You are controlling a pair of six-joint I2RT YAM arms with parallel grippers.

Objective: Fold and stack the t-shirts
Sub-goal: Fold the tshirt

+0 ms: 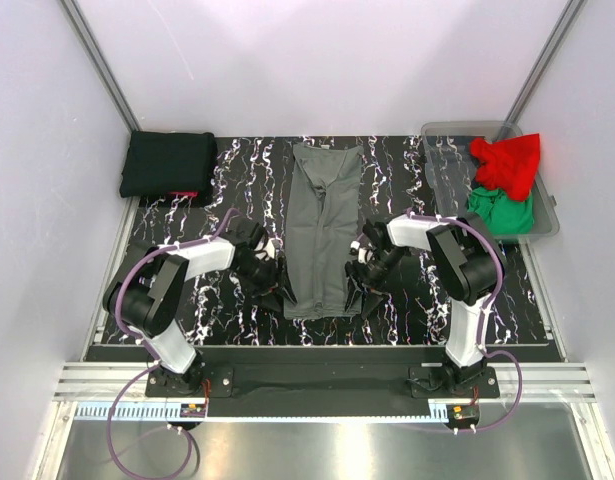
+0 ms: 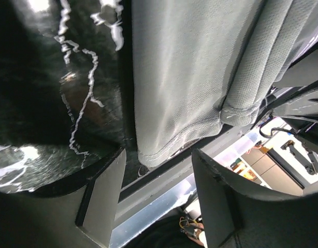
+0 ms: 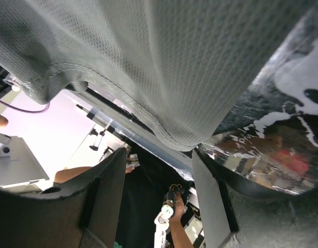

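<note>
One dark grey cloth t-shirt (image 1: 322, 230): lying folded on black marbled tabletop (image 1: 247, 170)
Left fingers (image 2: 102, 201): standing apart at hem
Right fingers (image 3: 102, 201): standing apart, gripping nothing

The dark grey t-shirt (image 1: 322, 230) lies flat mid-way across the desk (image 1: 407, 300), folded into 1 long strip, with a folded black t-shirt (image 1: 169, 163) far left and the red t-shirt (image 1: 507, 162) and green t-shirt (image 1: 502, 210) crumpled in the bin (image 1: 439, 170).
</note>
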